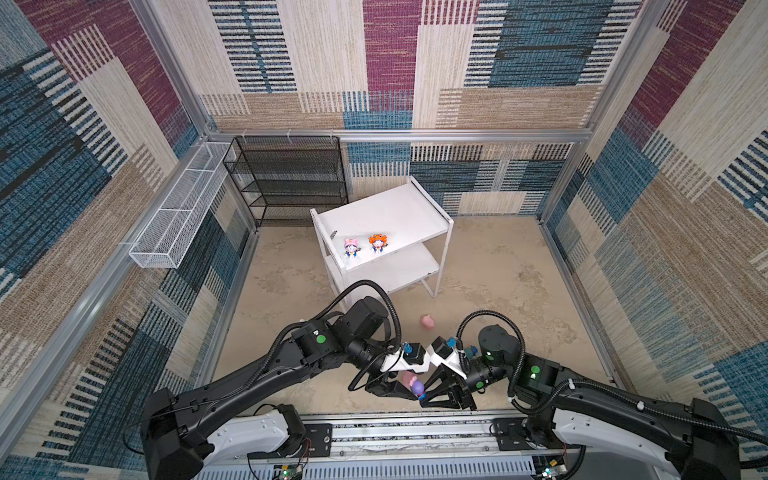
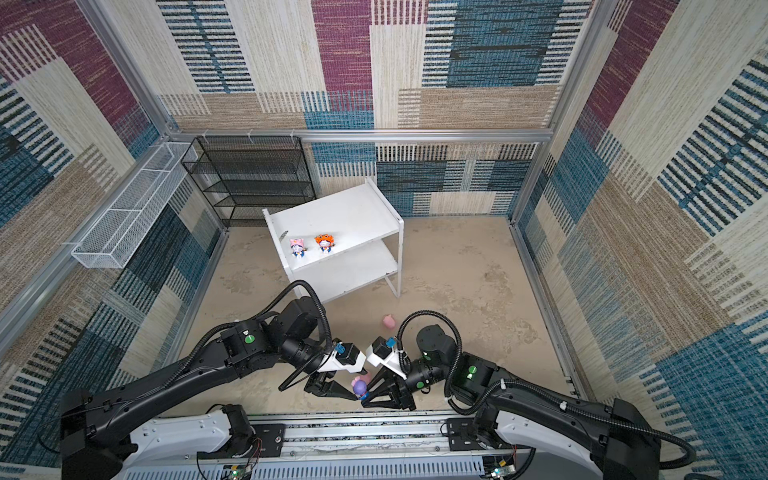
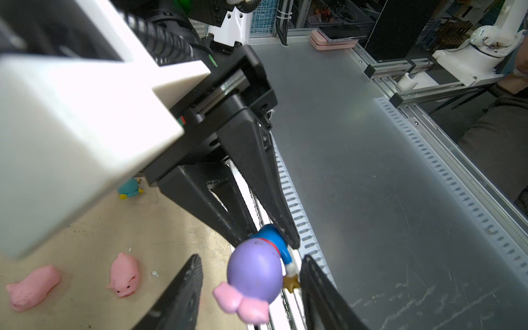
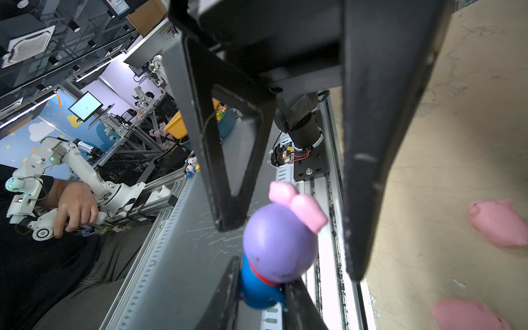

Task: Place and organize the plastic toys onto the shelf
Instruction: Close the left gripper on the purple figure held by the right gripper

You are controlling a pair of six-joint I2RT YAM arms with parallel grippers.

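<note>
White boards of the shelf [image 1: 395, 212], centre-left in a top view, are being occupied by only the pink-hooded figurine [image 1: 351, 248] and the orange-hooded figurine [image 1: 377, 243], both upright on the upper board. Lower in the frame, the left tool [image 1: 411, 394] is being held with its jaws apart on either side of the purple-hooded figurine [image 1: 417, 388], not yet touching its head in the left wrist view. That figurine is being held off the counter [image 1: 498, 291], clamped by its blue body in the right tool [image 1: 424, 400].

A handover is judged to be under way. The left jaws are being required to close on the head before the right grip is released, and a carry to the shelf follows.

Further right, a pink pig [image 1: 427, 322] is being shown lying on the counter. Another pig [image 1: 409, 378] is being half hidden beneath the tools. The teal-hooded figurine [image 3: 130, 188] is being cut off by the right tool's body, and the shelf's lower board is being partly screened.
</note>
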